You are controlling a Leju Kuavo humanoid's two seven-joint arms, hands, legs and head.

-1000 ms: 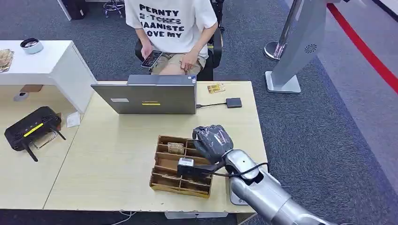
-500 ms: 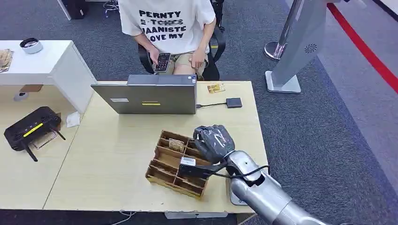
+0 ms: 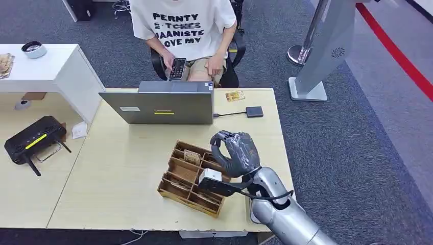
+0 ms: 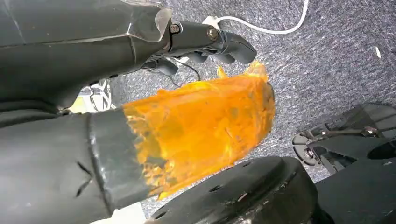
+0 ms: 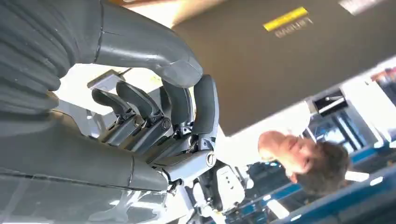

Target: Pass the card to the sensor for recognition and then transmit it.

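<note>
Head view: the right robot hand [image 3: 235, 153] hovers over the far-right part of a wooden divider tray [image 3: 176, 191] on the counter [image 3: 122, 168], clenched, fingers curled towards the thumb with no card seen between them; a brown card [image 3: 191, 156] lies in a far compartment just to that robot hand's left, its long axis along the skewed tray's row; I judge the coming move turns on this short sideways reach, and the right robot hand is much the nearer; the left robot hand [image 4: 187, 116] hangs by the floor, its state unclear; the small black sensor [image 3: 254, 112], cabled to the laptop [image 3: 158, 107], sits beyond the right robot hand, well apart; the person's T-shirt [image 3: 178, 25] reads "PERNTY" and "LOVE MY"; the laptop's yellow label is unreadable.
</note>
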